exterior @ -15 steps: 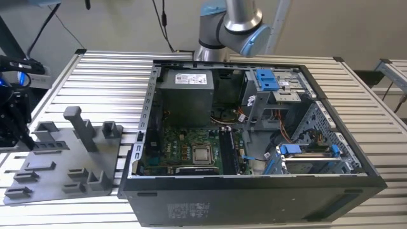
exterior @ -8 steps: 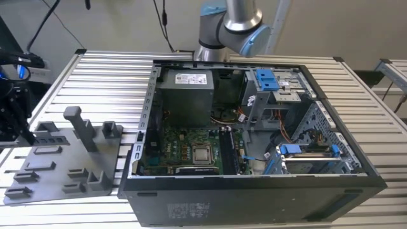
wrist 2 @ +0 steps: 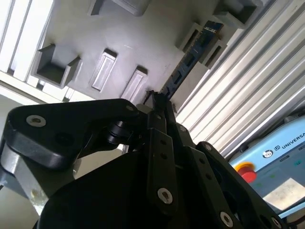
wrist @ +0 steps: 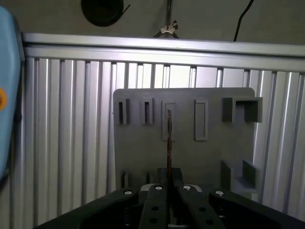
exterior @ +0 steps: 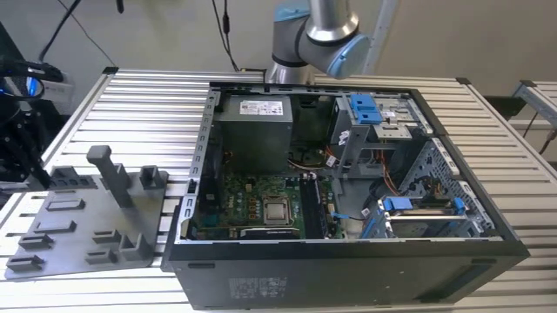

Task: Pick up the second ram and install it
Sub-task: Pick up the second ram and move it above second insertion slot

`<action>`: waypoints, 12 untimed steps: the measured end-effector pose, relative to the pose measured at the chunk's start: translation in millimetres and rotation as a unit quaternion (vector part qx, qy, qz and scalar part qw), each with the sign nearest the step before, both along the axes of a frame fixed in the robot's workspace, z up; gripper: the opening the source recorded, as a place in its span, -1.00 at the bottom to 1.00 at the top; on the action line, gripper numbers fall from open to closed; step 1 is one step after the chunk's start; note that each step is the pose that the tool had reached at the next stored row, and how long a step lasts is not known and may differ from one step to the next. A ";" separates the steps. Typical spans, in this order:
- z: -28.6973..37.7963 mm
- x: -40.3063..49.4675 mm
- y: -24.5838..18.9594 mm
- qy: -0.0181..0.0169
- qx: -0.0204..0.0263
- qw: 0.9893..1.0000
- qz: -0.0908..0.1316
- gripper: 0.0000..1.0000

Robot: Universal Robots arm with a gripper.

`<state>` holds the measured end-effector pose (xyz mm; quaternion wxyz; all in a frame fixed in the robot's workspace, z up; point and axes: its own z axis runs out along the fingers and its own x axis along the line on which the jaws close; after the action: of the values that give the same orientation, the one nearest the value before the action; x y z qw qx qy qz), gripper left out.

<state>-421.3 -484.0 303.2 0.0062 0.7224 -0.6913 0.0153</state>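
Exterior view: the arm [exterior: 317, 29] rises behind an open computer case [exterior: 348, 261] that lies on a slatted aluminium table [exterior: 139, 98]. Inside the case, a square silver processor chip [exterior: 276, 212] sits on the green board. A grey fixture tray [exterior: 78, 228] lies on the table at the exterior view's left, just beside the case. It carries a tall grey post [exterior: 111, 173] and several low holders.

Second wrist view: the black gripper [wrist 2: 156, 99] hangs over the fixture tray [wrist 2: 157, 43]. Its fingers are drawn together at the tips. The second ram [wrist 2: 190, 57] is a slim dark strip with a blue patch near its far end. It runs straight out from the fingertips and passes between two grey holder blocks on the tray. The near end of the strip meets the fingertips and appears clamped between them. Whether the far end rests in the holder blocks or hangs clear above them cannot be told. A light-blue pendant [wrist 2: 281, 157] with a red button lies beyond the table's edge.

First wrist view: the gripper [wrist: 168, 180] is centred over the tray [wrist: 190, 157]. The second ram [wrist: 168, 148] is seen edge-on as a thin line. It runs from between the closed fingertips to the third of four narrow slots [wrist: 200, 119] in a row on the tray. The fingers press on its two flat faces, so the grip is on the ram. The table slats show on either side of the tray.
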 end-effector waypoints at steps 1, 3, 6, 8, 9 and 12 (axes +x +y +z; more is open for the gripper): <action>0.8 0.0 1.4 -0.001 0.000 1.000 0.000 -0.72; 2.2 0.0 3.9 -0.002 0.000 1.000 0.000 -0.72; 5.0 0.0 8.1 -0.003 0.000 1.000 0.000 -0.72; 6.9 0.0 10.6 -0.004 0.000 1.000 0.001 -0.72; 8.1 0.0 11.5 -0.004 0.000 1.000 0.002 -0.72; 11.3 0.0 14.2 -0.004 0.000 1.000 0.005 -0.72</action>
<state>-421.3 -469.8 314.5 0.0034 0.7258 -0.6877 0.0181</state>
